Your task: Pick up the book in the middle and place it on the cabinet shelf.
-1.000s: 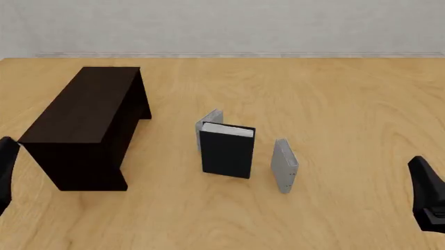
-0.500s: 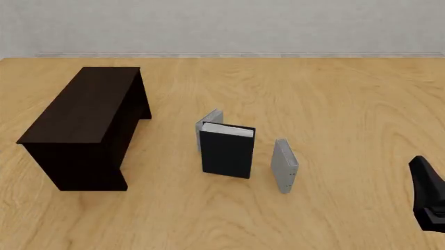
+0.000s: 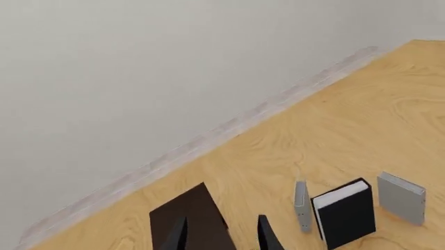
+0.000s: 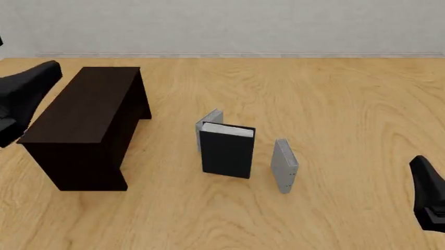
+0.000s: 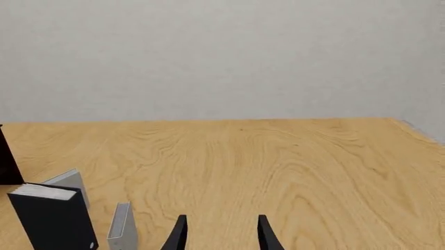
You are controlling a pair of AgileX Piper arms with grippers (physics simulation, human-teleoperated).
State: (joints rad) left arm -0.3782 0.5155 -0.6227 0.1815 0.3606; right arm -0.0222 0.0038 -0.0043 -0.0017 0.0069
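Note:
The black book (image 4: 227, 153) with white page edges stands upright at mid-table between two thin grey books (image 4: 208, 122) (image 4: 285, 166). The dark brown cabinet (image 4: 83, 117) lies to its left. My left arm (image 4: 26, 91) hangs raised at the far left, beside the cabinet's far end. In the left wrist view my left gripper (image 3: 221, 237) is open and empty above the cabinet (image 3: 191, 219), with the book (image 3: 345, 213) far off. My right gripper (image 5: 221, 237) is open and empty too, well away from the book (image 5: 52, 221). The right arm (image 4: 430, 195) sits at the near right edge.
A pale wall with a baseboard (image 4: 230, 54) runs along the table's far edge. The wooden table (image 4: 347, 99) stretches wide behind and to the right of the books. One grey book (image 5: 122, 229) stands between the black book and my right gripper.
My left arm left the near-left corner, dropped out of the front view, and now shows raised at the far left beside the cabinet. Right arm and books are unmoved.

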